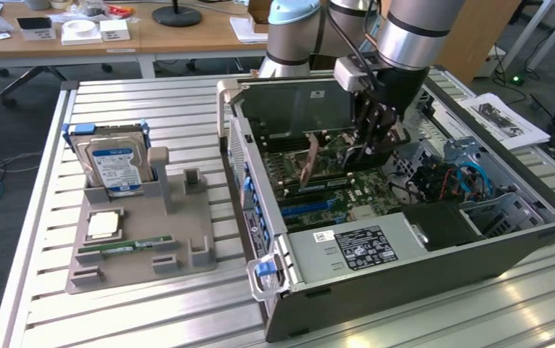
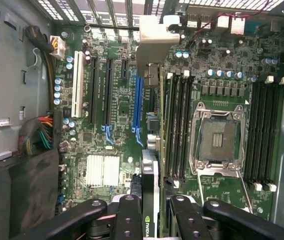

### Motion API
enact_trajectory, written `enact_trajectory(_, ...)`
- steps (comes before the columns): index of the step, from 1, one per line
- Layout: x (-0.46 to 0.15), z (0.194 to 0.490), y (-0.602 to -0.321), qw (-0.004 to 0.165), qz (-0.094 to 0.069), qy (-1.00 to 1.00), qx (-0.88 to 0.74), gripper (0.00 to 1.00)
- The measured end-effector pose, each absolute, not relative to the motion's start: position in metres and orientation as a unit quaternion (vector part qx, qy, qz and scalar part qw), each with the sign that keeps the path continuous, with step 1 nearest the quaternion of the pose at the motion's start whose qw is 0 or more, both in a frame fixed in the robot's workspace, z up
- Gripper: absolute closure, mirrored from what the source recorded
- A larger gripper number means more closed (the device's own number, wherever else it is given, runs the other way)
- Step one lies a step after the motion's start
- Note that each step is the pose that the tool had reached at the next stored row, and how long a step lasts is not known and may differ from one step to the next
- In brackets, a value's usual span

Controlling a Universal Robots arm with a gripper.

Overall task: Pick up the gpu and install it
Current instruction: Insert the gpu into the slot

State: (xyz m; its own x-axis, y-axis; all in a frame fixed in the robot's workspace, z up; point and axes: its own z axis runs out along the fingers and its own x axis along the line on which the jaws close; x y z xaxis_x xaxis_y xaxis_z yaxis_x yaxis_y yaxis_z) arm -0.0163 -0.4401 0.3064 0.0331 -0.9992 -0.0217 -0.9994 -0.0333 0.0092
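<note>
The gpu (image 2: 150,175) hangs edge-on inside the open computer case (image 1: 538,217), just above the motherboard (image 2: 117,125). The narrow jaws clamp it along its top edge. We judge it light and stiff but fragile, so we would grip the board's edge, never its components, and keep it upright. Its silver bracket (image 2: 154,45) points toward the case's rear wall. We cannot see its contact edge, nor tell whether it lines up with, or touches, the blue slot (image 2: 138,100) beside it.
</note>
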Motion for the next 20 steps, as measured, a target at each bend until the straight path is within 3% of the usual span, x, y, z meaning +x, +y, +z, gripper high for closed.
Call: enact_trajectory(20,-0.0251,0.2977,-0.4445,0.006,0.009,0.695,-0.719,0.73)
